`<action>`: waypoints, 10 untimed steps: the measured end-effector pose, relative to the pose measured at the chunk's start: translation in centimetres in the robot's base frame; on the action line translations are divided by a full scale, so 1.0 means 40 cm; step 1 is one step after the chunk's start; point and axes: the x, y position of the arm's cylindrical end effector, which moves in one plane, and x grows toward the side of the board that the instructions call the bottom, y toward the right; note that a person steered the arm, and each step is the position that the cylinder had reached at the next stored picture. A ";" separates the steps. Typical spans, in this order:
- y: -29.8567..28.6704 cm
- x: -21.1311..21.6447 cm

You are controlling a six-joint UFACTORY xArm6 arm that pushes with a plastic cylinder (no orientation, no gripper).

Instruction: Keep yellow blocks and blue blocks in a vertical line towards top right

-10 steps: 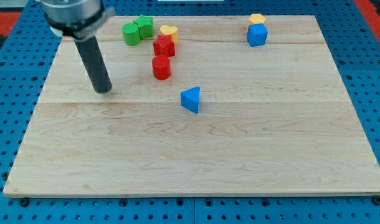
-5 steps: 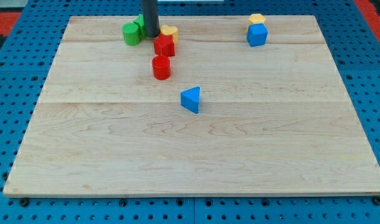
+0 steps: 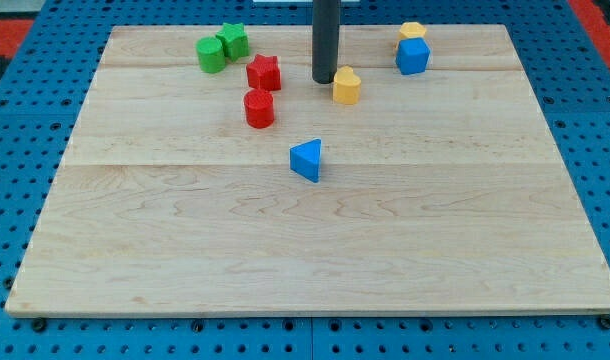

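Flanking my tip (image 3: 324, 80): red star block (image 3: 264, 72) (left), yellow block (image 3: 346, 86).

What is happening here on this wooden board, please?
A robot arm with a dark rod is sorting small blocks. My tip stands just left of a yellow block, apparently pushing it to the right. At the view's top right, another yellow block sits directly above a blue cube. The blue triangle lies near the middle, not yet lined up.
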 end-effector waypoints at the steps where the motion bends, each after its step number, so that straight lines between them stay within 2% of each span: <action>1: -0.007 0.024; 6: 0.029 0.032; 8: 0.122 0.103; 10: 0.255 0.077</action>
